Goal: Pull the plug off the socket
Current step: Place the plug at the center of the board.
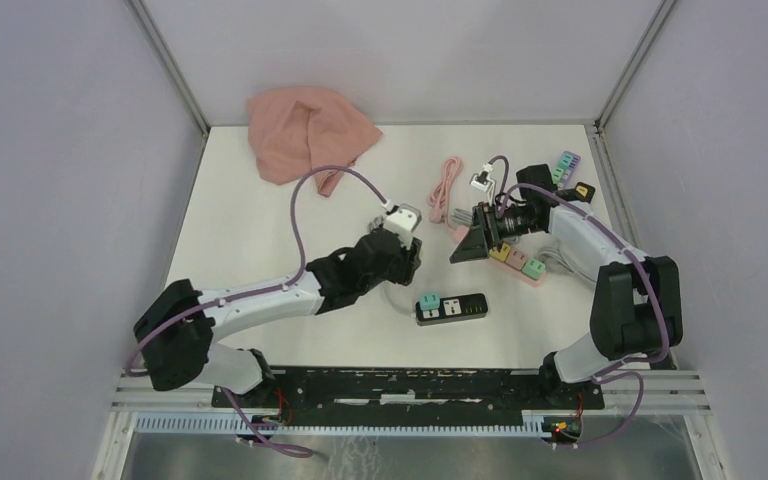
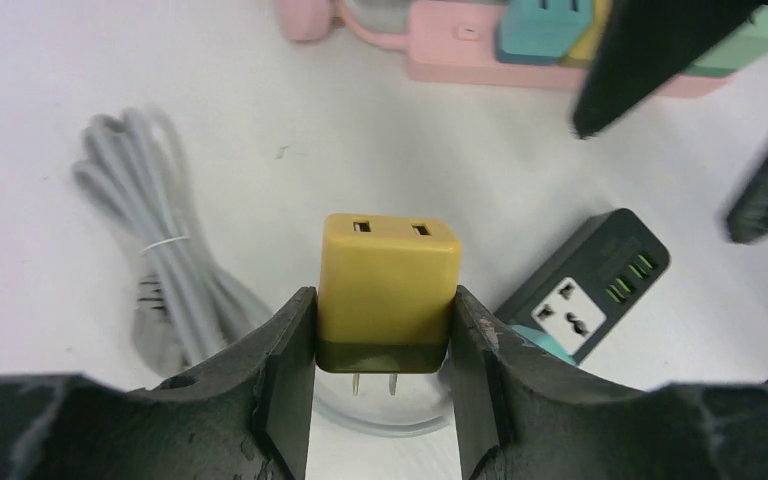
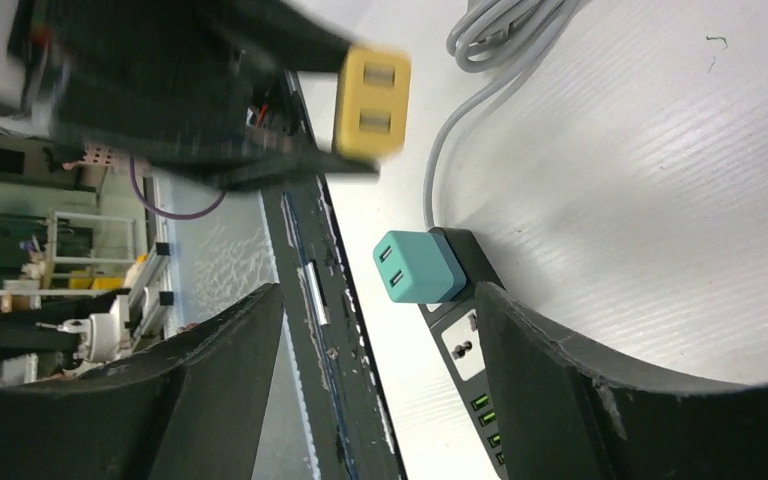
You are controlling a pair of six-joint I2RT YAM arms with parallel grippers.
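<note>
left gripper [image 2: 382, 335] extended forward, clamped on yellow plug [image 2: 390, 270], right gripper [image 3: 375, 310] apart, empty

A crumpled pink cloth [image 1: 305, 130] lies at the back — pink cable [image 1: 447, 192] nearby.

The plug [image 2: 390, 290] is smooth yellow plastic, a little glossy, with two metal prongs [image 2: 358, 384]. The left fingers [image 2: 285, 400] are matt black plastic, scuffed. The table [image 3: 660, 200] is matt, finely ribbed. The cloth [image 1: 305, 130] is soft fabric.
</note>
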